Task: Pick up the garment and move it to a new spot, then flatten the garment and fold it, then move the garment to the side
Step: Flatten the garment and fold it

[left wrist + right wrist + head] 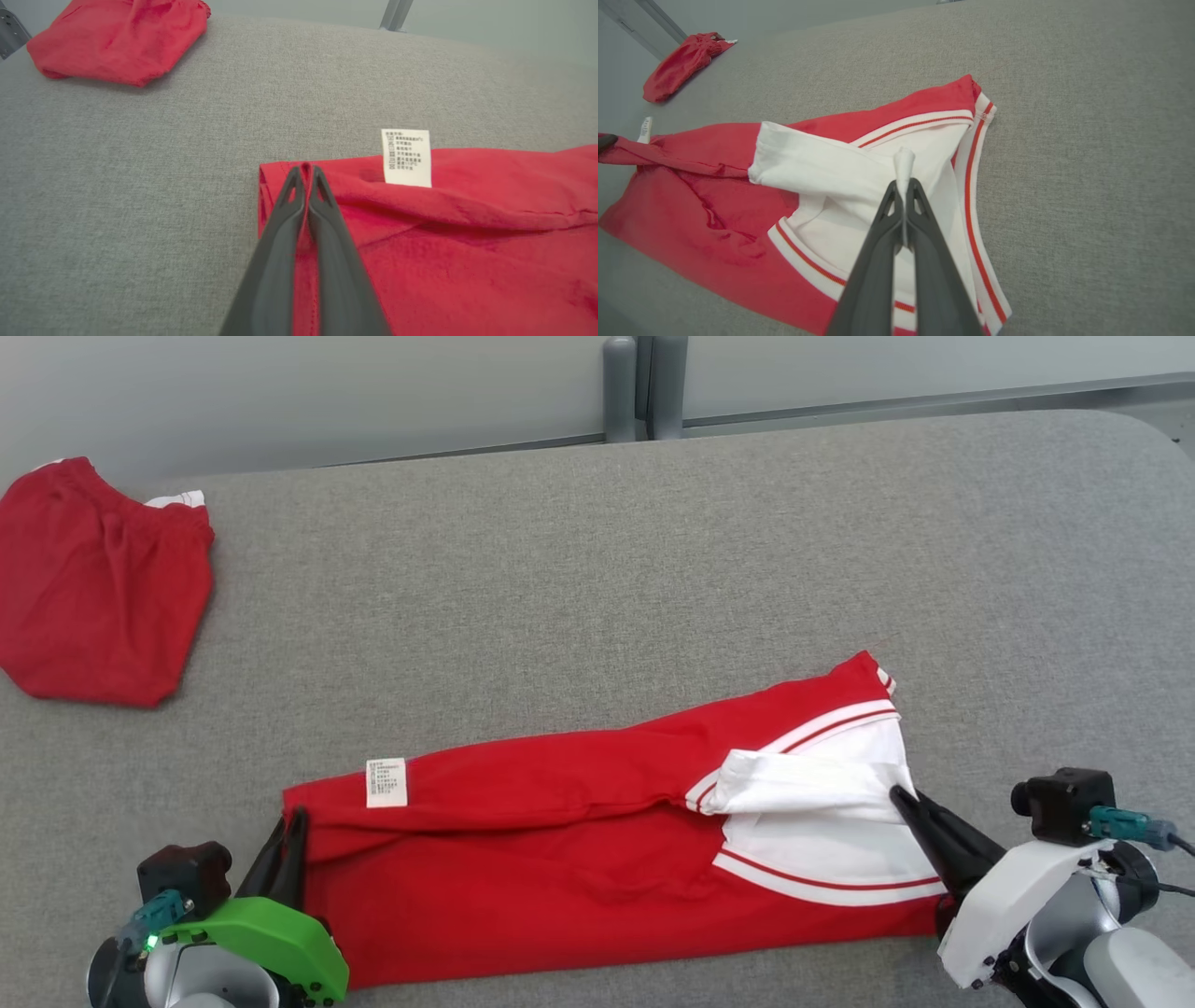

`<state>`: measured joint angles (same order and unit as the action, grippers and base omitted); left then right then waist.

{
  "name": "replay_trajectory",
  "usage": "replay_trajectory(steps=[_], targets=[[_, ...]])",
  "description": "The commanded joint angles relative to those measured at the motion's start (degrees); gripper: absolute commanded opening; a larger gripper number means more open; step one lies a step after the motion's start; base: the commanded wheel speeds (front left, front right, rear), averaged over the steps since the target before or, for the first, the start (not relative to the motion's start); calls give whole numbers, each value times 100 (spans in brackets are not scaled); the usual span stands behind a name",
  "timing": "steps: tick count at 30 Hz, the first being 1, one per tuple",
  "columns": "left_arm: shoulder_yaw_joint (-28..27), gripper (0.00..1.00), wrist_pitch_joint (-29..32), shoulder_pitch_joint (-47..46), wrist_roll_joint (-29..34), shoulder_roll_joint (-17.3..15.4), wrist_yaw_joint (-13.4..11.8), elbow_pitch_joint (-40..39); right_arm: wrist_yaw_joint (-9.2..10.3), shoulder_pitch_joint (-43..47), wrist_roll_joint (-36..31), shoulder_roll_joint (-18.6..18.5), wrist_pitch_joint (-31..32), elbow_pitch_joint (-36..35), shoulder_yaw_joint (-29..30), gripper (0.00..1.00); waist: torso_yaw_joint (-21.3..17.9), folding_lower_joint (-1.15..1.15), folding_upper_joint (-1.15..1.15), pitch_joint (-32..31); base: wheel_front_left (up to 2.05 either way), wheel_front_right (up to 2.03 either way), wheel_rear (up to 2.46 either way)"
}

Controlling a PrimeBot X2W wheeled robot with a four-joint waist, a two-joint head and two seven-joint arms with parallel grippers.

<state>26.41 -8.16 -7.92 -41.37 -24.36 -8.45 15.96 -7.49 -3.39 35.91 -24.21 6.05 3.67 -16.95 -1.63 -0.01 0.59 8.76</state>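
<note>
1. Grey woven table top (597,569): you have it spreading beneath and far ahead of the left pincer (291,819) and right pincer (899,794), with its far corner rounded beyond the right one.
2. Pale grey wall (280,392): ahead of both pincers, past the table's far edge.
3. Two grey upright posts (644,383): against that wall, ahead, between the pincers.
4. Light: soft, even.

One white care label (406,157), set at the upper edge of the red garment (467,261), close to its left-hand corner in the head view; several short rows of small dark print, with a column of tiny symbols down the left margin; characters too small and blurred to read in any view; no other legible lettering, brand or number
</note>
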Motion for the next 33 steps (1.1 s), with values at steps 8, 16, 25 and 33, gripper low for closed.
replay_trajectory(steps=[8,16,25,33], targets=[[62,0,-21,153,-73,91,-52,245,0,-87,-1130,-96,-184,383,-334,0,-40,1,-59,3,0,0,0],[38,16,-121,280,-188,124,-6,465,0,-63,-1817,-162,-691,689,-542,100,-55,1,-59,-72,0,0,0],[-93,100,-317,638,-402,216,-69,423,0,199,-1687,-308,-940,713,-729,100,-103,1,-59,-283,0,0,0],[-125,100,-387,955,-408,173,-169,272,0,389,-1559,-278,-975,744,-595,100,-113,1,-59,-476,0,0,0]])
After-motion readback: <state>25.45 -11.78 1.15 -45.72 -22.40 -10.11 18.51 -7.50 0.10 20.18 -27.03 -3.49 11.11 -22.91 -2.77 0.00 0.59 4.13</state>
